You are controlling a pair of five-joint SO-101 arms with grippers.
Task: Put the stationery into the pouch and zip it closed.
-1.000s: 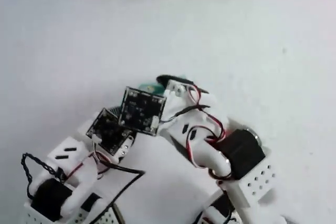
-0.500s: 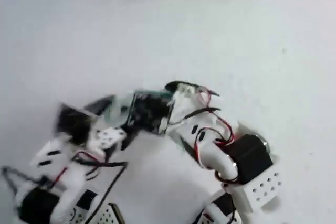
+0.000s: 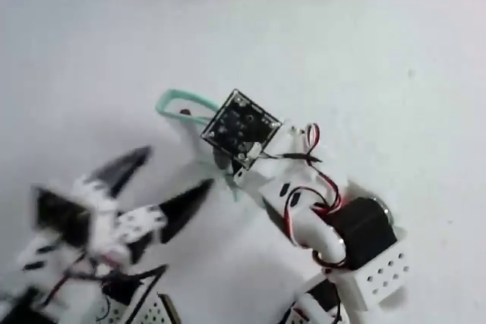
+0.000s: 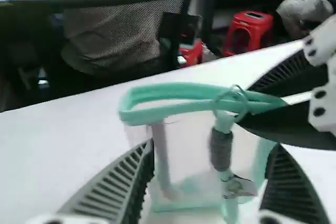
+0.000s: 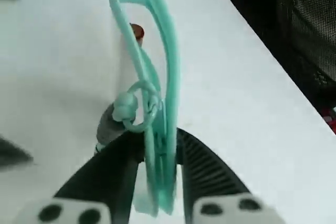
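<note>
Pouch (image 3: 178,105) stands upright on the table (image 3: 364,58) with its mouth open. Right gripper (image 5: 157,153) pinches the teal rim at the zip end, evidently to steady it for closing. Left gripper (image 3: 176,169) sits apart from the pouch, fingers spread wide and holding nothing. Left wrist view shows pens (image 4: 160,161) standing inside. Right wrist view shows the zip pull (image 5: 137,107) just beyond the pinch.

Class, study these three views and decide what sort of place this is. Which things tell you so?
Probably an office or lab workroom: a plain white table serves as the work surface, with a black mesh office chair and a red stool behind it.
</note>
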